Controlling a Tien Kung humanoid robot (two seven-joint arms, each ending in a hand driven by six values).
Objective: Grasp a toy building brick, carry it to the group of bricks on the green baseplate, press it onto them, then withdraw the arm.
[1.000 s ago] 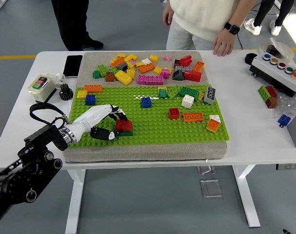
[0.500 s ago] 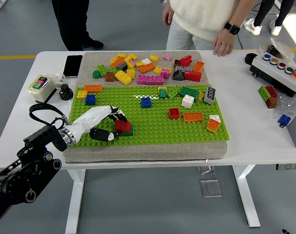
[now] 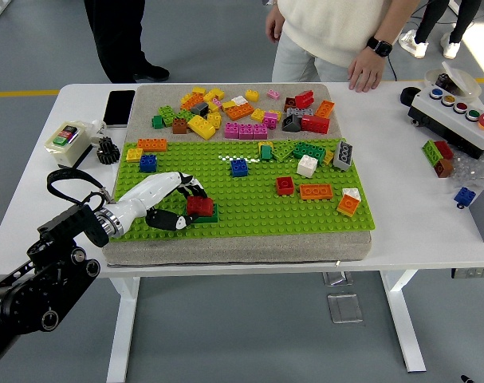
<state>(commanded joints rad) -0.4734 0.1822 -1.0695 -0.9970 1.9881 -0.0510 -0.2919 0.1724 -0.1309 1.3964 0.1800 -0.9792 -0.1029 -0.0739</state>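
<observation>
My left hand point(image 3: 186, 206) lies on the front left of the green baseplate point(image 3: 249, 203). Its fingers curl around a red brick point(image 3: 201, 206), the thumb low on the brick's left and the other fingers at its far side. Under the red brick sits a dark green brick point(image 3: 209, 217) on the plate. More bricks stand fixed on the plate: a blue one point(image 3: 239, 167), a red one point(image 3: 285, 185), an orange one point(image 3: 316, 191). The right arm is out of sight.
Several loose bricks point(image 3: 226, 112) lie on the grey pad behind the plate. A phone point(image 3: 119, 107) and a switch box point(image 3: 68, 140) are at the left, a button box point(image 3: 453, 108) at the right. A person's hand point(image 3: 365, 77) rests on the far edge.
My left hand has barely moved. The red brick has shifted slightly left on the dark green one.
</observation>
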